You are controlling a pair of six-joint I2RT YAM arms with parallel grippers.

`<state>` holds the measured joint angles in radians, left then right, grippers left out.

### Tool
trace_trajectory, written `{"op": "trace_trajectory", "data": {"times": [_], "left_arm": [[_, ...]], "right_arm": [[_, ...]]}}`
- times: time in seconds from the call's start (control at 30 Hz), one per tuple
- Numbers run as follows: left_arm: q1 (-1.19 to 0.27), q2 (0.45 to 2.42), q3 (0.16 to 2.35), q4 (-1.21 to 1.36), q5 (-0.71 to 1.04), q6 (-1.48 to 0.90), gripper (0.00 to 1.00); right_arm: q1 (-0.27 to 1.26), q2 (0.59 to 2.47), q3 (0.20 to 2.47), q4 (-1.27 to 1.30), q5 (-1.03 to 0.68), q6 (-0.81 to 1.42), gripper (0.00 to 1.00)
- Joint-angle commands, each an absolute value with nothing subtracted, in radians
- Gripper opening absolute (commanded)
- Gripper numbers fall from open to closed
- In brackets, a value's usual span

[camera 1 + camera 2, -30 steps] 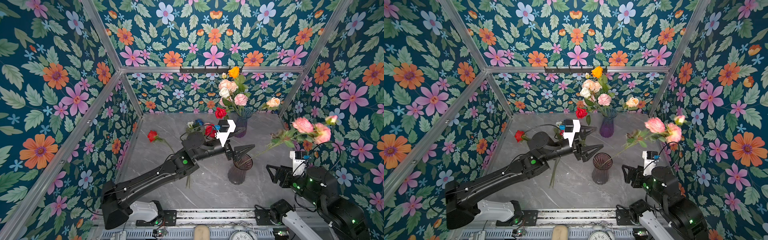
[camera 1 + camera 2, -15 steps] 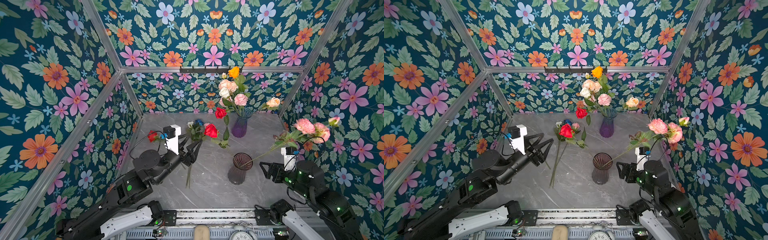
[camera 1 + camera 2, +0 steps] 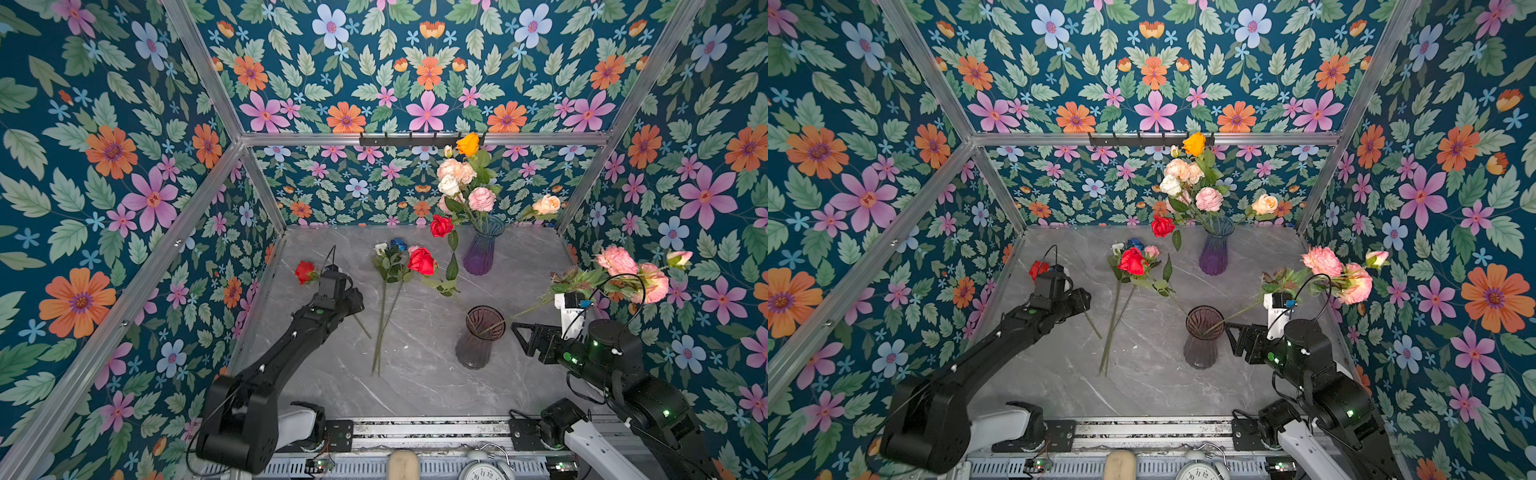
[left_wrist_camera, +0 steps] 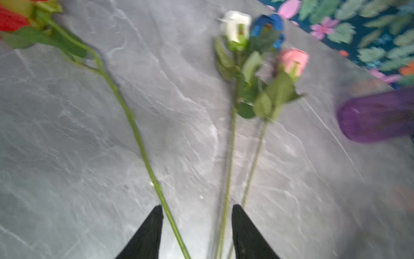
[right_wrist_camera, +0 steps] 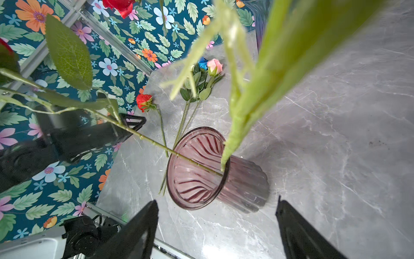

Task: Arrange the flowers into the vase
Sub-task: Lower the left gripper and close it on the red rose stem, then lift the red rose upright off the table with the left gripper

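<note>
Left claw, back from the vase, hangs half-open over the stem of the red rose, gripping nothing; right claw gapes empty.

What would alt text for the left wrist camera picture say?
The left gripper hangs open over a grey table, its two black fingertips either side of a red rose's green stem. Beside it lie white, blue and pink flowers; a blurred purple vase shows at the picture's edge.
</note>
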<state>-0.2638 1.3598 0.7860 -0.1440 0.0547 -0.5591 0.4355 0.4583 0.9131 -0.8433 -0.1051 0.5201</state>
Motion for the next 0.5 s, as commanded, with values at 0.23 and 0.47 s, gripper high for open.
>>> {"op": "trace_trajectory", "data": {"times": [0.23, 0.47], "left_arm": [[-0.177, 1.707, 1.045, -0.181, -0.248, -0.609, 0.57], [-0.160, 1.842, 1.119, -0.231, -0.199, -0.606, 0.54]], "right_arm": [[0.436, 0.396, 0.938, -0.908, -0.080, 0.518, 0.84], [0.436, 0.362, 0.932, -0.931, -0.053, 0.497, 0.84]]}}
